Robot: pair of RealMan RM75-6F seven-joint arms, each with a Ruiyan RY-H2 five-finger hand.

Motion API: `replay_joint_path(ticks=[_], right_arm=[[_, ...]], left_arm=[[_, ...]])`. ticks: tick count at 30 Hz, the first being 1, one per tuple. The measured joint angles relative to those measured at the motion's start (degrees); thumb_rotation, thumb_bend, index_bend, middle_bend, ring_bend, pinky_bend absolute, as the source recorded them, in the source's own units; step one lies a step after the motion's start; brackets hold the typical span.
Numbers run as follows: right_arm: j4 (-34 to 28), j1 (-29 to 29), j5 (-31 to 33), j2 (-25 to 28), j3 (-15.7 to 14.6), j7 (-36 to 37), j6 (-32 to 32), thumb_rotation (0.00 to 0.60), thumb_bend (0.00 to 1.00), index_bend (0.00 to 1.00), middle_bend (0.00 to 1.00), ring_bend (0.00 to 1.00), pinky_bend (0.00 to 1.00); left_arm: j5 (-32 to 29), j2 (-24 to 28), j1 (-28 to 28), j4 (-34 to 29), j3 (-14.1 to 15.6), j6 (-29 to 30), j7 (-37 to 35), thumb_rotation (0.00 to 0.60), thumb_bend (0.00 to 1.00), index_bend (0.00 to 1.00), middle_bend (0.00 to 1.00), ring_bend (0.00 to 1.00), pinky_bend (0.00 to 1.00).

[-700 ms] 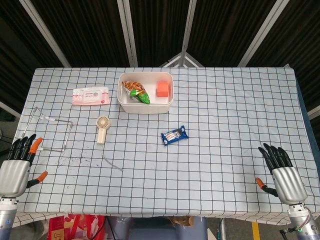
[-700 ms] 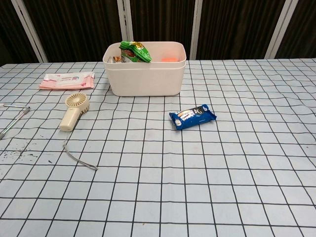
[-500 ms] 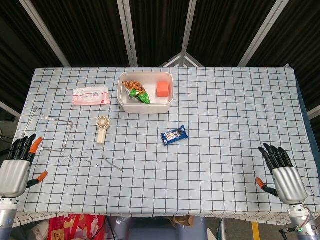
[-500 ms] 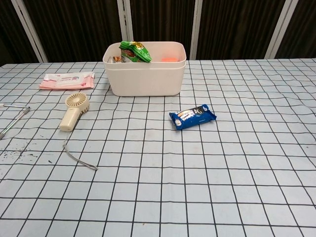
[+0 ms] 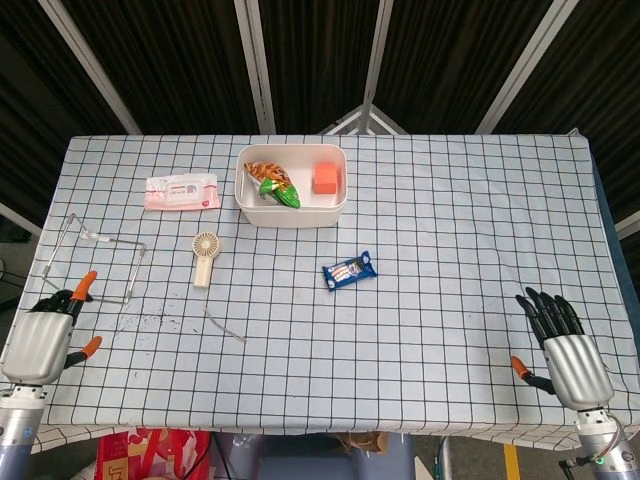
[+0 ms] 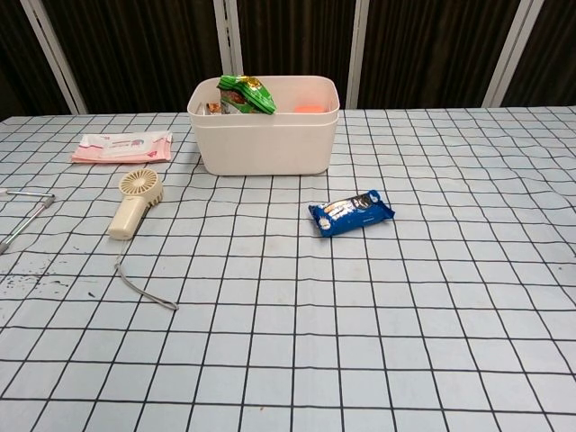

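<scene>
My left hand (image 5: 42,340) hangs over the table's near left corner, holding nothing, with its fingers pointing away toward a bent metal wire frame (image 5: 100,262). Over the near right corner is my right hand (image 5: 565,350), fingers spread and empty. Between them lies a blue snack packet (image 5: 349,271) (image 6: 351,212), far from both hands. A white bin (image 5: 290,218) (image 6: 265,144) at the back holds a green and orange snack bag (image 5: 272,183) and an orange block (image 5: 325,178). Neither hand shows in the chest view.
A cream hand-held fan (image 5: 205,257) (image 6: 135,202) lies left of the bin, with a thin cord (image 5: 225,325) (image 6: 144,288) near it. A pink wipes pack (image 5: 181,191) (image 6: 123,146) lies at the back left. Dark specks mark the checked cloth near the left hand.
My left hand has shifted slightly up and to the right and tilted, so its dark fingers look shorter. The right hand and all objects are as before.
</scene>
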Motion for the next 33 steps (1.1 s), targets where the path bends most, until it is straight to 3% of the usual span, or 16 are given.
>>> replay_joint_path(ticks=[4, 14, 22, 33], right_arm=[[-0.1, 0.2, 0.0, 0.2, 0.0, 0.4, -0.5, 0.6, 0.29, 0.0, 0.0, 0.0, 0.06], [-0.3, 0.5, 0.2, 0.5, 0.0, 1.5, -0.8, 0.6, 0.29, 0.0, 0.0, 0.0, 0.06], [-0.4, 0.6, 0.1, 0.7, -0.1, 2.3, -1.0, 0.6, 0.29, 0.0, 0.0, 0.0, 0.06], [-0.4, 0.6, 0.2, 0.7, 0.0, 2.8, -1.0, 0.6, 0.29, 0.0, 0.0, 0.0, 0.06]], left_arm=[[-3.8, -0.1, -2.8, -1.8, -1.5, -5.3, 2.0, 0.6, 0.79, 0.0, 0.93, 0.81, 0.85], [-23.2, -4.7, -13.5, -3.4, -6.9, -19.7, 15.5, 0.6, 0.82, 0.0, 0.96, 0.84, 0.93], [-35.8, -12.0, -21.1, 0.7, -8.6, -23.8, 25.2, 0.6, 0.82, 0.0, 0.96, 0.84, 0.93], [-42.2, -19.1, -26.5, 7.3, -8.6, -25.2, 27.3, 0.6, 0.82, 0.0, 0.96, 0.84, 0.93]])
